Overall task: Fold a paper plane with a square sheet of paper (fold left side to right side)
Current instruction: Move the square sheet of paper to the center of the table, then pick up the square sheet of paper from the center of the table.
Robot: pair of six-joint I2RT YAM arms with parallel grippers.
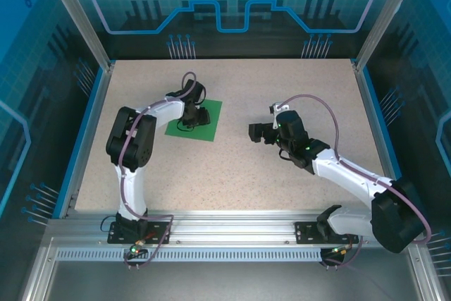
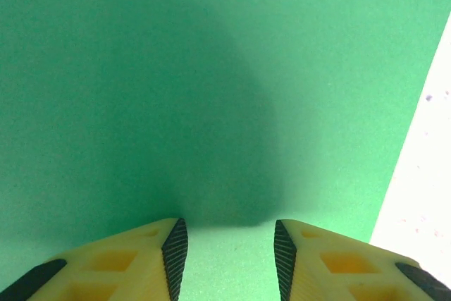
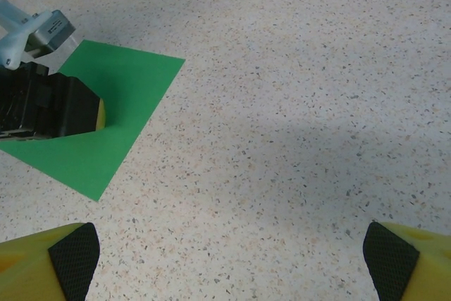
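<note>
Our square sheet of paper [image 1: 213, 112] lies flat on the table [image 1: 268, 188], toward 9 o'clock from the table's middle in the top view. We see the left gripper [image 1: 196, 118] down over it, its fingers [image 2: 175, 248] parted by a narrow gap, green paper beneath and nothing between them; whether the tips touch the sheet we cannot tell. At 3 o'clock of the sheet, well apart, the right gripper [image 1: 254, 132] hangs over bare table, fingers [image 3: 74, 259] spread wide, holding nothing.
</note>
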